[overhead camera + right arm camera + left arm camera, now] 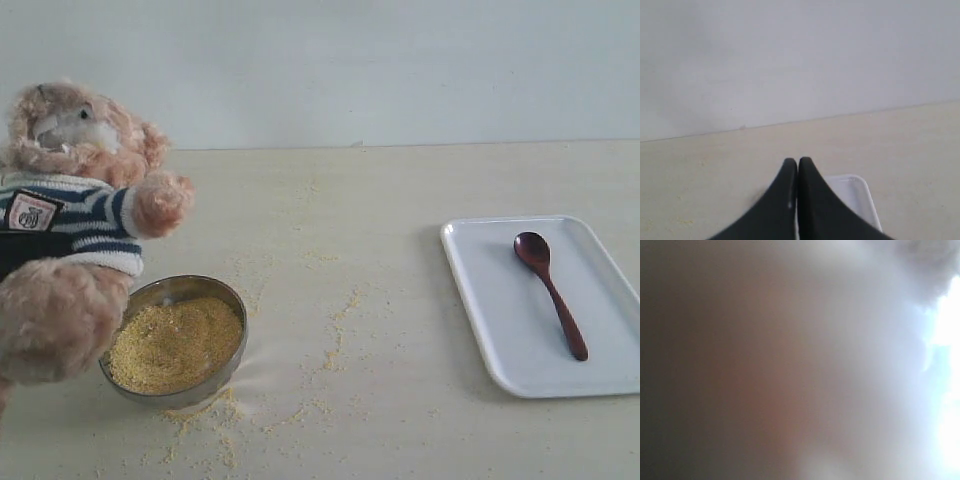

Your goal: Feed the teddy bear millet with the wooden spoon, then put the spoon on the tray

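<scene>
The wooden spoon (550, 290) is found on the tray (500, 330), which is placed near the right edge of the bench (400, 200). The spoon is laid flat, with its round bowl turned to the far edge of the bench and its slim handle slanted toward the front right corner. It is touched by no gripper.

The teddy bear (75, 200) is held up by the left gripper over the left side of the bench, and part of its body is cut off by the picture. Just beside its leg, toward the front left corner, a metal bowl (190, 285) is placed, and a heap of millet (175, 345) is held in it. Loose grains (335, 350) are scattered over the bench between the bowl and the tray, and also in front of the bowl.

In the right wrist view the right gripper (798, 161) is seen fully closed: its two black fingers are pressed together and nothing is held between them. A corner of the tray (852, 192) is seen under it.

The left wrist view is filled by a blur only. The left gripper is not shown in any view, so its opening cannot be told.
</scene>
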You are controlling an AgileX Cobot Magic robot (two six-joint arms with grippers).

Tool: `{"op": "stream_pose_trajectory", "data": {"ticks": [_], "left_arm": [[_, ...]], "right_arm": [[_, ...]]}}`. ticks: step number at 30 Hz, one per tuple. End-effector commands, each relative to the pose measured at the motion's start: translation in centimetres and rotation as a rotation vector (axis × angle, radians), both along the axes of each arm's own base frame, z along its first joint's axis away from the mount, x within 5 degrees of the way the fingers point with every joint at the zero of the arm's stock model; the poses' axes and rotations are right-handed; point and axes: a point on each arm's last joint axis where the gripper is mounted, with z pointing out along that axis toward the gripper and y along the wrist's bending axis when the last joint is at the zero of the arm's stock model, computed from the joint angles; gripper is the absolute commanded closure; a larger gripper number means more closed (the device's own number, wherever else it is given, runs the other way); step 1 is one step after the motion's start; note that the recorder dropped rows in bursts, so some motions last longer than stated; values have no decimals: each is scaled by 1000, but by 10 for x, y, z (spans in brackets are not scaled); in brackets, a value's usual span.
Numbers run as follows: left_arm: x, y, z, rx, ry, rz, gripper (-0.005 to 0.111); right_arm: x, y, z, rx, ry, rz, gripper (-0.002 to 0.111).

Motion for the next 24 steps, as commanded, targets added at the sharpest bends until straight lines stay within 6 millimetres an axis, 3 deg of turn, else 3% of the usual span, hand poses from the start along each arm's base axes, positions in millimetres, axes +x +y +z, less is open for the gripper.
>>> {"op": "stream_pose_trajectory", "data": {"ticks": [1, 5, 13, 19, 24], "left_arm": [[5, 0, 11, -55, -34, 4, 102], [4, 0, 10, -53, -14, -9, 102], [6, 1, 12, -70, -33, 16, 102], [2, -1, 26, 9, -191, -1, 102], [-3, -3, 38, 24, -262, 13, 102]], "right_arm": [[-41, 3, 4, -65, -9, 82, 108], [-72, 4, 4, -30, -29, 119, 108], [-112, -7, 9, 6, -206, 36, 109], [-105, -15, 7, -253, -451, -71, 109], [-99, -14, -4, -236, -449, -63, 109]]}}
